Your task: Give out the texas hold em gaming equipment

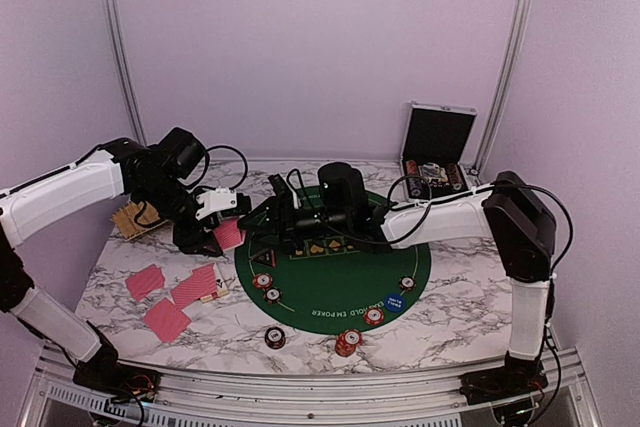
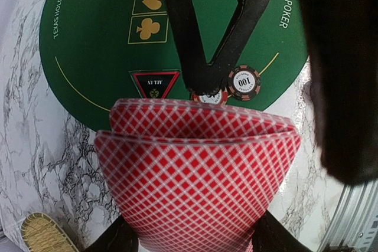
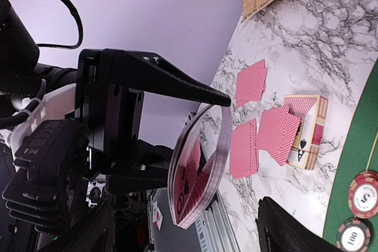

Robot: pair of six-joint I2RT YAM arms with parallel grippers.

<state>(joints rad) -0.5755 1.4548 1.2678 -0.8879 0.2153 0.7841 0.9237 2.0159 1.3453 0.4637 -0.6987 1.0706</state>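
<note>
Bowed red-backed cards (image 2: 198,169) sat pinched in the left hand (image 1: 222,225) at the mat's left rim.
Beyond them the green mat (image 2: 88,39) read "TEXAS HOLD EM POKER"; a black triangular marker (image 2: 155,84) on it read "ALL IN", and a chip (image 2: 244,82) near it read "100". The left hand was clamped on the stack's edges, bending it. The right hand (image 1: 258,229) stood just beside the stack, jaws spread wide, holding nothing. Loose cards (image 1: 167,319) lay face down on the marble desk (image 2: 35,163) left of the mat, near a card box (image 3: 304,131) showing an ace of spades. More chips (image 1: 348,342) sat by the mat's near edge.
</note>
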